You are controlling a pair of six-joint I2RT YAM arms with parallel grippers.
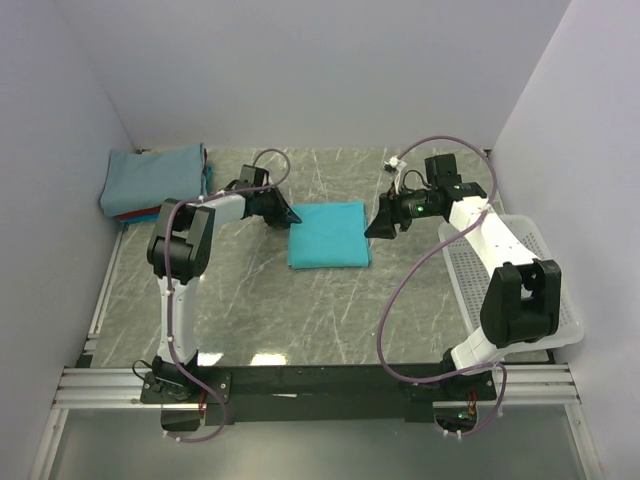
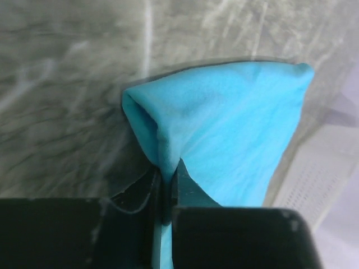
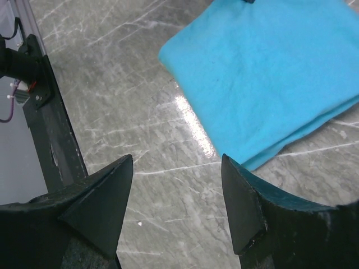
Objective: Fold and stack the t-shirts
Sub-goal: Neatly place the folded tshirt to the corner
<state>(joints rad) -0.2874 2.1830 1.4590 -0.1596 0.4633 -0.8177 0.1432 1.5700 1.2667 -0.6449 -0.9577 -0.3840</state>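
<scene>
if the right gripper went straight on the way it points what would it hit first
Probably the turquoise shirt, at its edge: the open right gripper points at it from the side. Tilted downward, it might touch the table short of it; depth is unclear.

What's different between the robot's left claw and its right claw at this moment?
The left claw is pinched shut on an edge of the turquoise t-shirt; the right claw stands open, holding nothing. The left claw touches the shirt; the right claw hovers by its opposite side, not touching. Both are black and point toward the shirt.
</scene>
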